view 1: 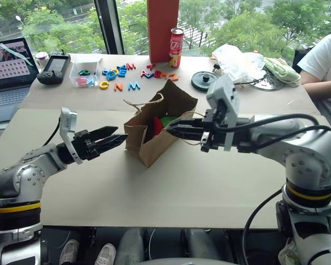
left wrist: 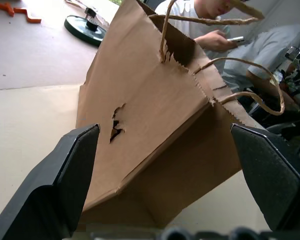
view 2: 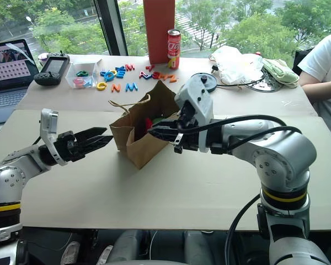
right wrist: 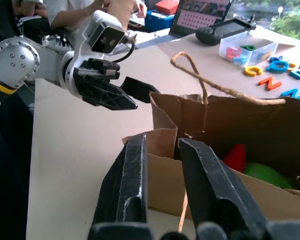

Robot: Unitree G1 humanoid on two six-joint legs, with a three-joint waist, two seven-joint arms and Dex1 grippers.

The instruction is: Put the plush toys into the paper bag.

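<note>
Paper bag [view 1: 157, 130] standing open-mouthed near the middle of the table [view 1: 171, 187], just in front of the seam where the near board meets the far one. Both plush toys already lie inside it: the red toy [right wrist: 236, 156] and, touching it, the green toy [right wrist: 267, 174], seen through the mouth below the bag's rim. No toy remains on the table surface, so the loading appears complete; judged from this, the bag itself is now to be gripped.

Right gripper [view 1: 174, 131] reaches over the bag's mouth from the right. Its fingers are brought together, with a narrow gap in the wrist view; whether they pinch the twine handle [view 1: 194, 128] or the rim cannot be told.

Left gripper [view 1: 111, 138] sits level, just beside the bag's left wall, apart from it, fingers spread wide and empty. The wall facing it carries a small tear [left wrist: 116, 124].

Along the far edge lie plastic letters [view 1: 118, 77], a can [view 1: 176, 47], a laptop [view 1: 8, 77] at the far left corner and a white plastic bag [view 1: 237, 61]. A person's arm [view 1: 325, 83] rests at the far right.
</note>
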